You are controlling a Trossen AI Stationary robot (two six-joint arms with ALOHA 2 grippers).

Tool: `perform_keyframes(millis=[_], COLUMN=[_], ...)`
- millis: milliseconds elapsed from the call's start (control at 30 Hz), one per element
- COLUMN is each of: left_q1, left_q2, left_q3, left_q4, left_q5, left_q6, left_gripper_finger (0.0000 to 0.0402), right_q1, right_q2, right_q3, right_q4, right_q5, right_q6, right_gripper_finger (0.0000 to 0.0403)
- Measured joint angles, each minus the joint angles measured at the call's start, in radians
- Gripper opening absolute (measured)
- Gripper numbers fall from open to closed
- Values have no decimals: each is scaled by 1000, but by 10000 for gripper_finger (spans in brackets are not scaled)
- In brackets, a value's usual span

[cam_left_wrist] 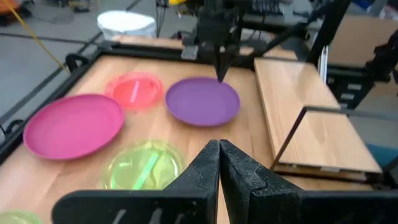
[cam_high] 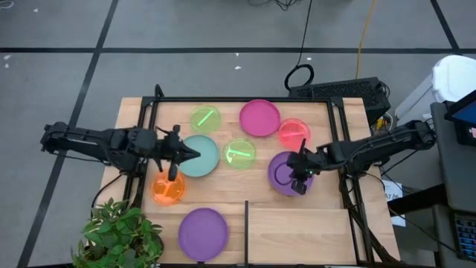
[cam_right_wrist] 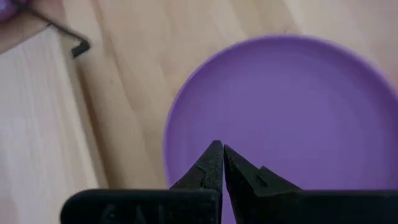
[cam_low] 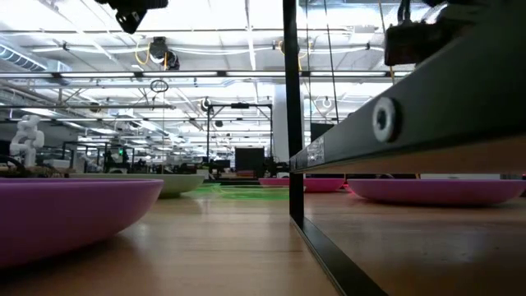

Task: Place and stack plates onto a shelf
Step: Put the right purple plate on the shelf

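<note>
Several plates lie flat on the wood table: two green [cam_high: 206, 119] [cam_high: 239, 152], magenta [cam_high: 259, 117], red-pink [cam_high: 294, 132], pale teal [cam_high: 199, 156], orange [cam_high: 169, 187] and purple [cam_high: 286, 173]. A second purple plate [cam_high: 203, 233] rests on the table at the near edge, left of the shelf's black divider bar [cam_high: 246, 227]. My left gripper [cam_high: 195, 154] [cam_left_wrist: 219, 144] hangs shut over the teal plate. My right gripper [cam_high: 298, 186] [cam_right_wrist: 222, 146] is shut, slanting down over the near part of the purple plate [cam_right_wrist: 286, 118], apart from it.
A black metal frame [cam_high: 223, 100] runs round the tabletop. A potted plant [cam_high: 119, 234] stands at the near left corner. The shelf's pale panel [cam_left_wrist: 311, 112] right of the divider bar is bare. A keyboard [cam_high: 338, 91] lies beyond the far edge.
</note>
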Motion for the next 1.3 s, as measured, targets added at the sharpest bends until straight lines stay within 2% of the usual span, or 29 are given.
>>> perform_keyframes(millis=[267,467,700,967,1067,1300], left_q1=[-26,-40,-40,-40,-40,-40], left_q2=[98,157,199,264,294,356], left_q3=[0,0,-1,-1,-1,-2], left_q4=[1,6,22,130,168,193], left_q5=[0,0,-1,-10,-10,-10], left_q6=[-3,0,26,98,129,134], left_gripper_finger=[17,17,17,17,17,17], right_q1=[92,140,172,175,175,230], right_q2=[0,5,5,5,5,5], right_q3=[-1,-48,-133,-166,-178,-183], right_q4=[-18,-49,59,98,109,113], right_q5=[0,1,45,77,79,0], right_q6=[-15,-99,-120,-143,-143,-123], right_gripper_finger=[0,4,48,107,113,114])
